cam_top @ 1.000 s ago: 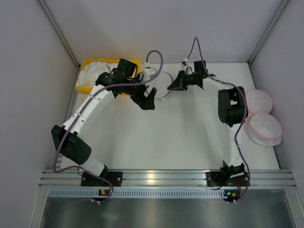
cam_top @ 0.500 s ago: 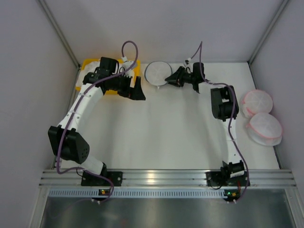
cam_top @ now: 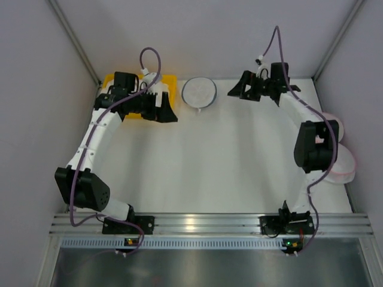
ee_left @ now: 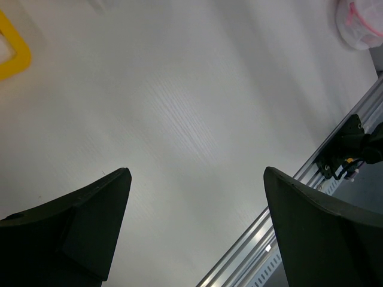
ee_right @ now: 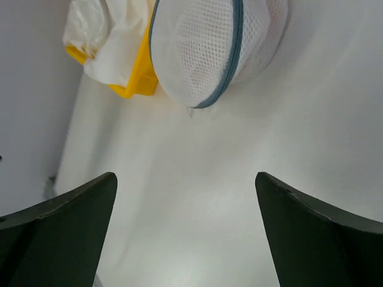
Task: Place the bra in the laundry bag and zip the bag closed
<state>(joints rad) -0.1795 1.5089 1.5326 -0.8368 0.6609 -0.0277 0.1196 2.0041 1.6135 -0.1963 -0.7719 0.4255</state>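
The laundry bag (cam_top: 199,92) lies at the back of the table, a round, bulging white mesh pouch; its grey zipper (ee_right: 234,45) runs shut along the rim. The bra is hidden; only a faint pink tint shows through the mesh. My right gripper (cam_top: 233,91) hovers a little to the right of the bag, apart from it. In the right wrist view that gripper (ee_right: 185,185) is open with only bare table between the fingers. My left gripper (cam_top: 165,113) hangs by the yellow bin, left of the bag. It (ee_left: 197,179) is open and empty.
A yellow bin (cam_top: 169,84) with white garments (ee_right: 108,36) stands at the back left, partly under the left arm. Pink-rimmed mesh pouches (cam_top: 347,158) lie at the right edge behind the right arm. The metal rail (cam_top: 191,224) runs along the near edge.
My right gripper has opened, let go of the bag and drawn back to the right. The left arm has swung back-left toward the yellow bin. The bag now lies alone.
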